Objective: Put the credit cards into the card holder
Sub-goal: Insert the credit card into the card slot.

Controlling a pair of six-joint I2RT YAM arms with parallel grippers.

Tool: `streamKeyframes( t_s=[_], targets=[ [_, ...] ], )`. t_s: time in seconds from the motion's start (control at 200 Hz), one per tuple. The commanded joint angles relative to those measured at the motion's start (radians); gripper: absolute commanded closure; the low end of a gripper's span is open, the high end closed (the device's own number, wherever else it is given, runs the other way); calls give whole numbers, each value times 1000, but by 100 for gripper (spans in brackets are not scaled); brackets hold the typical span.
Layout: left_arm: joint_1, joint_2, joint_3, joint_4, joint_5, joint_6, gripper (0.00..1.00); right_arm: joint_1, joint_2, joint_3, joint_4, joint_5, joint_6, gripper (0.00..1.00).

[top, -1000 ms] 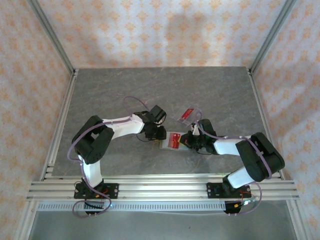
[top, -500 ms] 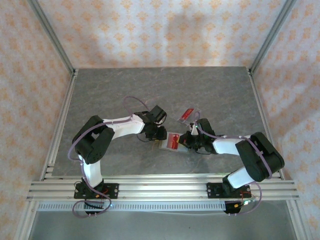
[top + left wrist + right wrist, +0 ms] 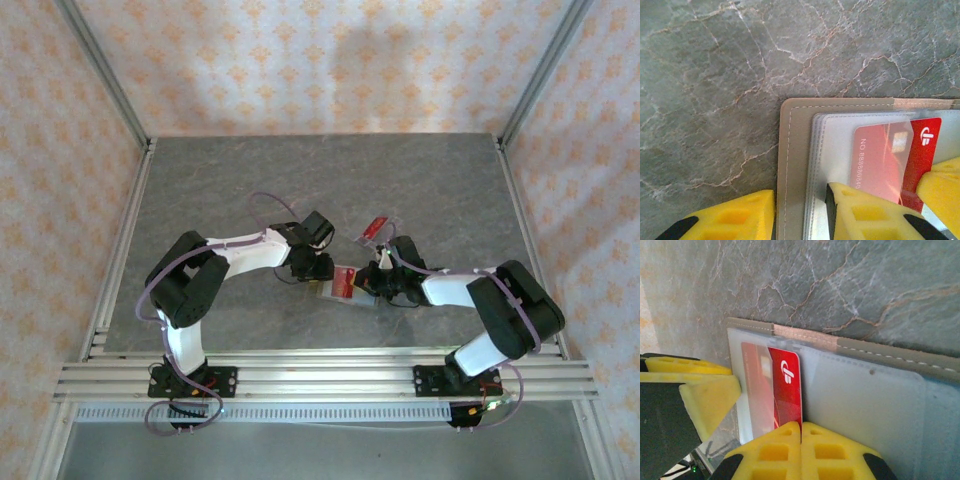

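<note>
On the red credit card (image 3: pixel 890 160) I read "NO 8888", then more digits I cannot make out. A white round logo (image 3: pixel 926 135) marks its corner, with no legible lettering.

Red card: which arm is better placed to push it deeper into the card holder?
Right. The shut right gripper sits at the red card's exposed end, in line with the sleeve. The left gripper straddles the card holder's edge, jaws apart.
</note>
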State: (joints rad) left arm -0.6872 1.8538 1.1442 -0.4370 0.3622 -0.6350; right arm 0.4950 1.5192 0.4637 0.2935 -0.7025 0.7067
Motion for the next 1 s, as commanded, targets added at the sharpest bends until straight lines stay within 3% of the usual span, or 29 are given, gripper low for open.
streamKeyframes(
  t_s=[0.0,0.285,0.62,0.996],
  targets=[
    [-8,-51,9,-60,-19,6,66,8,25,-17,7,56,16,100],
    [18,-131,-30,-80,-34,11,66,8,44,-13,10,49,19,100],
    [31,-30,-20,-55,-17,37,92,8,26,-17,-2,52,25,100],
    [-42,44,-77,17,-37,9,95,11,-3,-29,27,70,83,100]
  ],
)
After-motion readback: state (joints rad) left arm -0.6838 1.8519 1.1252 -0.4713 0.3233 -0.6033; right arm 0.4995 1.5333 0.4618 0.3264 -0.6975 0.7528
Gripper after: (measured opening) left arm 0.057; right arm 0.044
